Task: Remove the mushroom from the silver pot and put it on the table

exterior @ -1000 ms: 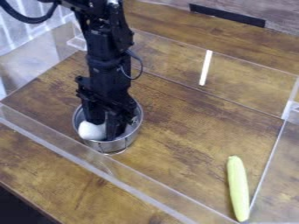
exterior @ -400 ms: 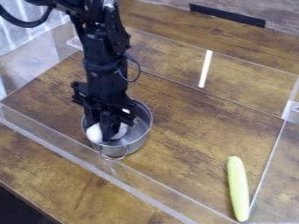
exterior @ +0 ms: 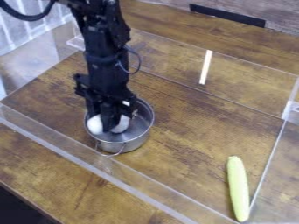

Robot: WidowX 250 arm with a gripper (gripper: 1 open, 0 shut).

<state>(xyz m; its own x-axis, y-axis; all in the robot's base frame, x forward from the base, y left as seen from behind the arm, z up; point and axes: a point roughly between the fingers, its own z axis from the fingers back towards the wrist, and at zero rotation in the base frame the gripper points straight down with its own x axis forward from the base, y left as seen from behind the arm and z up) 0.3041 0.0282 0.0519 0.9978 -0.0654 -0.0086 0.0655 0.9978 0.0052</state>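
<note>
The silver pot [exterior: 142, 133] stands on the table [exterior: 198, 118] at the left of the walled area. Its mushroom [exterior: 100, 126] shows only as a white rounded patch inside the pot; its cap is hidden by the arm. My gripper [exterior: 114, 121] reaches straight down into the pot from the black arm above. Its dark fingers [exterior: 118, 114] are drawn close together against the white mushroom, and it appears shut on it. The mushroom is still low inside the pot.
A long yellow-green stick toy [exterior: 237, 187] lies on the planks at the front right. Low clear acrylic walls [exterior: 176, 206] ring the work area, with a white strip [exterior: 205, 67] on the far wall.
The fingers are still about as close together around the white mushroom. The pot has shifted slightly to the right under the gripper.
</note>
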